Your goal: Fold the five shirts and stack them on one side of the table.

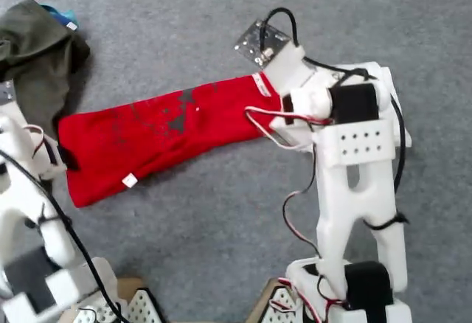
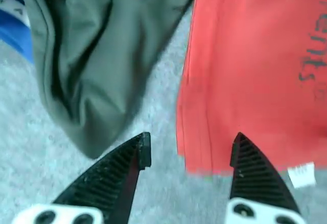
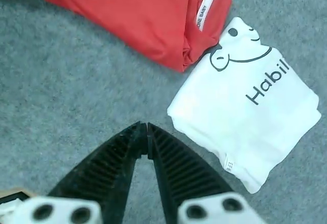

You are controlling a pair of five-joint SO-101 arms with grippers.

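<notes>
Over the red shirt (image 1: 162, 135) corner, left pincer (image 2: 191, 147) gapes; right pincer (image 3: 147, 129) closed.

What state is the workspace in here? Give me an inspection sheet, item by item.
Surface: grey felt-like table, no stains seen.
Job's things: red shirt folded long, mid-table; olive shirt crumpled at a far corner, blue fabric partly under it; white shirt folded, against the red one's collar end.
Clutter: brown board by the arm bases.
Grippers: left gripper open at the red shirt's end; right gripper shut, over bare table beside the white shirt.
Cables: wires hang loose along the right arm.
Surroundings: objects beyond the far table edge.
</notes>
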